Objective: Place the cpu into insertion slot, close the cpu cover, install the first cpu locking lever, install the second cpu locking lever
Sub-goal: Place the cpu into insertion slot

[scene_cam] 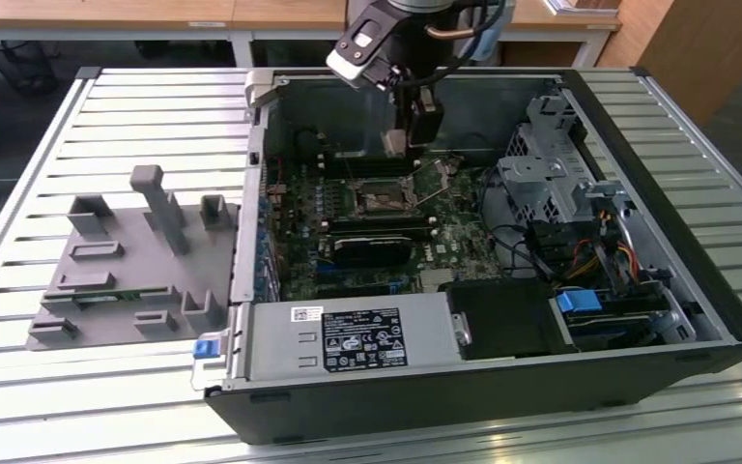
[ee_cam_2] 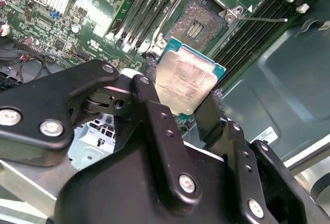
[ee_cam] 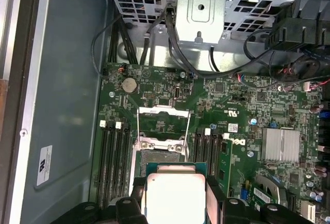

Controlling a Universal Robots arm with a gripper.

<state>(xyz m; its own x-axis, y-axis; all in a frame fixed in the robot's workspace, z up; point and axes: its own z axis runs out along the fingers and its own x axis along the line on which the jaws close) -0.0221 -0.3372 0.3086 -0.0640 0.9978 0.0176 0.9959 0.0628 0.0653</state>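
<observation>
My gripper (scene_cam: 410,135) hangs inside the open computer case, above the far part of the green board. It is shut on the cpu (ee_cam_2: 185,77), a flat square chip with a silvery face, its black fingers (ee_cam_2: 150,77) pressing on two opposite edges. In the first wrist view the cpu (ee_cam: 175,198) sits between the fingers, a little short of the insertion slot (ee_cam: 160,155). The slot (ee_cam_2: 198,22) lies bare, its contact field showing. The cpu cover (ee_cam: 163,111) stands swung up on the slot's far side. A thin locking lever (ee_cam_2: 268,20) sticks out beside the slot (scene_cam: 382,201).
Long black memory slots (ee_cam: 114,157) flank the socket on both sides. A ribbed heatsink (ee_cam: 281,144), cables (ee_cam: 154,38) and a metal drive cage (scene_cam: 539,184) crowd the case. A power supply (scene_cam: 345,338) fills the near corner. A grey fixture (scene_cam: 127,261) stands on the slatted table at the exterior view's left.
</observation>
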